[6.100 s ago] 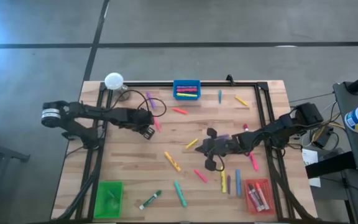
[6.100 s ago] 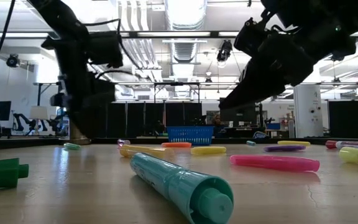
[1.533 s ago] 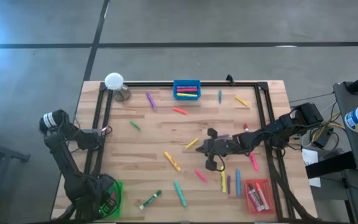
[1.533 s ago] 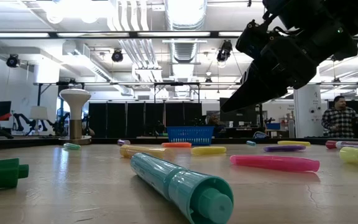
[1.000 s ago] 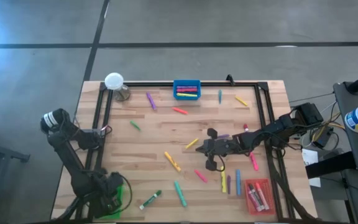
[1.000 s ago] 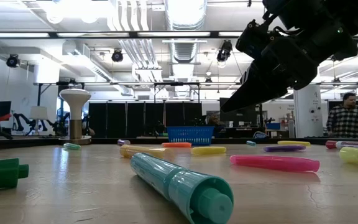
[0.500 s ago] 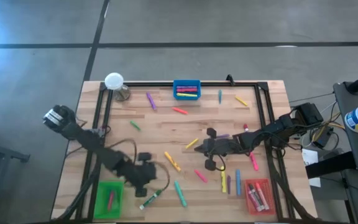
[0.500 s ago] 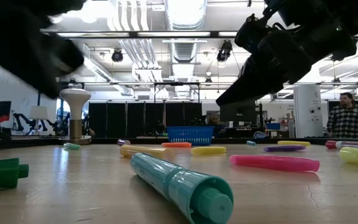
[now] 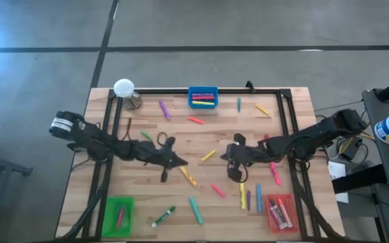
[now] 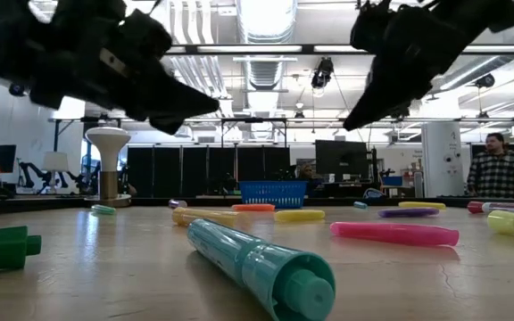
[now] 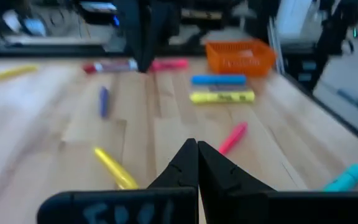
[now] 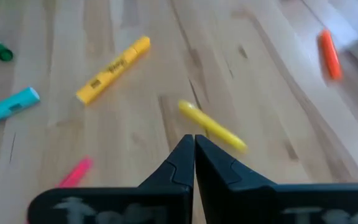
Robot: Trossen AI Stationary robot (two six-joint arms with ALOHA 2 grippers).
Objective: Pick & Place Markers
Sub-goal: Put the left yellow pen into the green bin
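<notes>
Many markers lie scattered on the wooden table [image 9: 140, 121]. My left gripper [image 9: 182, 164] is shut and empty above the table's middle, over a yellow marker [image 9: 188, 175]; a smaller one shows in the left wrist view [image 11: 113, 168]. My right gripper [image 9: 223, 154] is shut and empty, above the table just right of a small yellow marker [image 9: 209, 155]; that marker lies just ahead of the fingertips in the right wrist view [image 12: 213, 131]. In the low view both grippers hang high above the table, the left [image 10: 211, 105] and the right [image 10: 346, 125]. A big teal marker [image 10: 257, 263] lies closest to the low camera.
A blue tray [image 9: 202, 96] with markers stands at the far edge, a green tray [image 9: 119, 214] with a pink marker at near left, a red tray [image 9: 280, 211] with markers at near right. A white-topped object [image 9: 123, 88] stands at far left. A person [image 10: 493, 165] stands beyond the table.
My left gripper has swung from over the green tray at the near left up to the table's middle, going right and toward the far edge. A pink marker now lies in the green tray. My right gripper has risen and drawn back a little toward the table's right edge.
</notes>
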